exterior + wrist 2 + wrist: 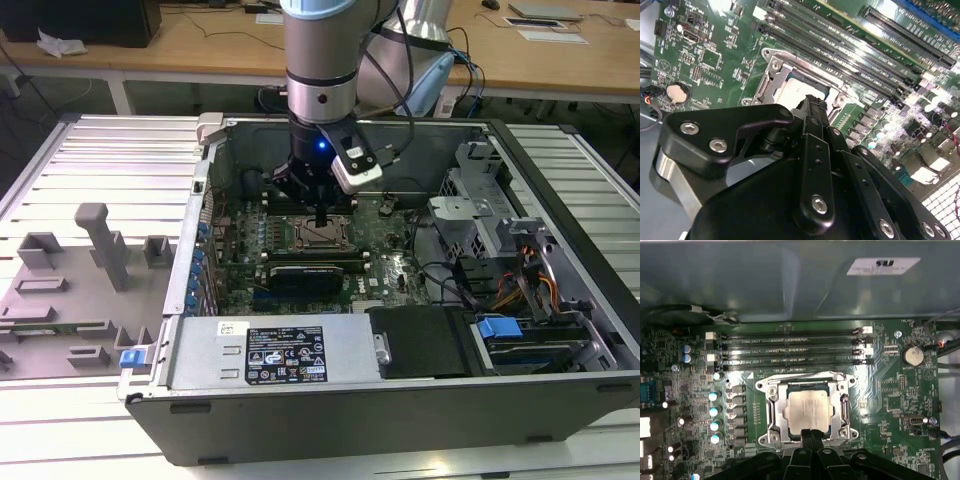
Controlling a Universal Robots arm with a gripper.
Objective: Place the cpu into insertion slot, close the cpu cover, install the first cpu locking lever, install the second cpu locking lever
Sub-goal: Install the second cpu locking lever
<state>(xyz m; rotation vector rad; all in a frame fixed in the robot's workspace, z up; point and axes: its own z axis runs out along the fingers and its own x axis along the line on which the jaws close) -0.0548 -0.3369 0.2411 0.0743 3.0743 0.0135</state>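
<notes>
We saw the gripper point(811, 436) with jaws together, tips poised directly over the near edge of the cpu point(807, 410), seated under its cpu cover point(771, 407).

Counter point(110, 150): ribbed silver-grey metal surface, running under and to both sides of an open computer case point(560, 400). Grey moulded fixture blocks point(75, 290) on the counter at the exterior view's left. Behind: light wooden desk point(200, 45) on white legs, carrying papers point(545, 25), a dark box point(85, 18), loose cables. Lighting: even, indoor
</notes>
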